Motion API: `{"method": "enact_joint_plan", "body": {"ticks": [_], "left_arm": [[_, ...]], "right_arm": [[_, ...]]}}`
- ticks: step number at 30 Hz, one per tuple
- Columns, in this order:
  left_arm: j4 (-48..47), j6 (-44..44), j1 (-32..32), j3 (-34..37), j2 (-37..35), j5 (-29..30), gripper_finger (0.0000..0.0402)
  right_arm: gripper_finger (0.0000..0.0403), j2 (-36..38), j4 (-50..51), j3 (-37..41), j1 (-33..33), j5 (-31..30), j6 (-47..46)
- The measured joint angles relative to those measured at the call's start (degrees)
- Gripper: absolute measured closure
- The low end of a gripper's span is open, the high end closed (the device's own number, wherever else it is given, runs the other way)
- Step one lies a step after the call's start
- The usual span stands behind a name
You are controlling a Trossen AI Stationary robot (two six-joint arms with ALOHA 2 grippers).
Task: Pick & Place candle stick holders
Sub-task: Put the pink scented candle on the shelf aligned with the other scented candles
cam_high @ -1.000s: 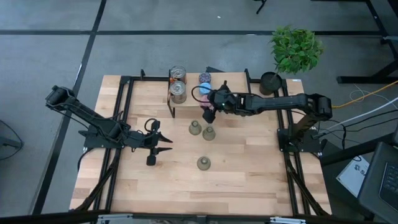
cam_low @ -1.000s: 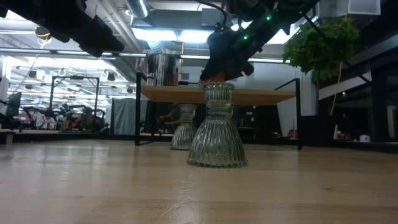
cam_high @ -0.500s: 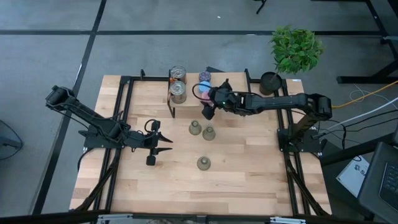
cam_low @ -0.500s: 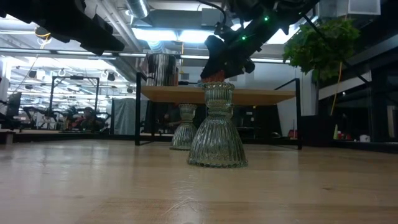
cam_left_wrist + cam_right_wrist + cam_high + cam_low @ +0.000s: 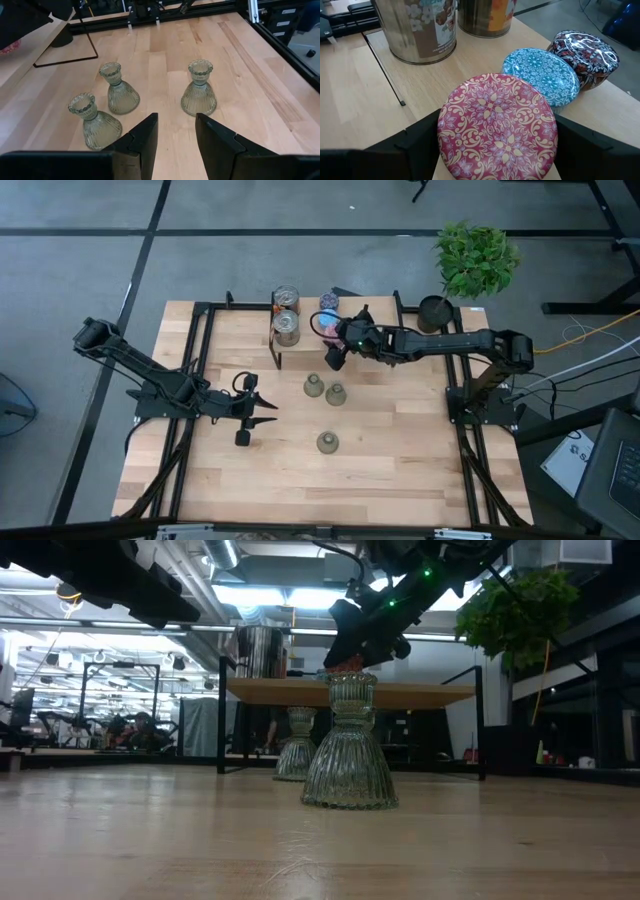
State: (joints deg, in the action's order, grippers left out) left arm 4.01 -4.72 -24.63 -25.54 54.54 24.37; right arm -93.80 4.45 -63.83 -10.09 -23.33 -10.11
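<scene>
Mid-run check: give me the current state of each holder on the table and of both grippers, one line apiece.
Red floral round tin: between the right gripper's open fingers, on the raised shelf.
Blue patterned round tin: on the shelf, free.
Dark patterned round tin: on the shelf, free.
Two silvery cans: upright on the shelf.
Three ribbed glass vase-shaped holders: upright on the table, untouched.
Right gripper: open around the red tin.
Left gripper: open, empty, idle.

This is a robotics lab or workshop hall. The low view shows a long open room with ceiling strip lights (image 5: 255, 595) across the upper middle, exposed pipes, and rows of benches with equipment and seated people at the far left (image 5: 130, 730). In the high view a wooden worktop (image 5: 390, 450) in a black metal frame stands on grey concrete floor (image 5: 80, 270), with loose cables (image 5: 585, 330) at the right edge.
</scene>
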Motion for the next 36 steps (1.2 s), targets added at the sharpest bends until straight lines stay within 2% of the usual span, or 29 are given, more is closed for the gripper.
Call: {"method": "enact_joint_plan", "body": {"ticks": [6,15,24,30,36], "left_arm": [[0.0,1.5,0.0,0.0,0.0,0.1,0.0274],[0.0,3.0,0.0,0.0,0.0,0.1,0.0274],[0.0,3.0,0.0,0.0,0.0,0.1,0.0274],[0.0,3.0,0.0,0.0,0.0,0.1,0.0274],[-0.6,3.0,0.0,0.0,0.0,0.1,0.0274]], "right_arm": [[0.0089,0.0,0.0,0.0,0.0,0.0,-0.1],[0.0061,0.0,-0.1,0.0,0.0,0.0,-2.5],[0.006,0.1,0.0,0.0,0.0,0.0,-0.7],[0.0059,4.2,5.1,-3.0,0.4,3.8,0.4],[0.0061,8.4,10.2,-3.6,1.7,3.9,1.9]]}}
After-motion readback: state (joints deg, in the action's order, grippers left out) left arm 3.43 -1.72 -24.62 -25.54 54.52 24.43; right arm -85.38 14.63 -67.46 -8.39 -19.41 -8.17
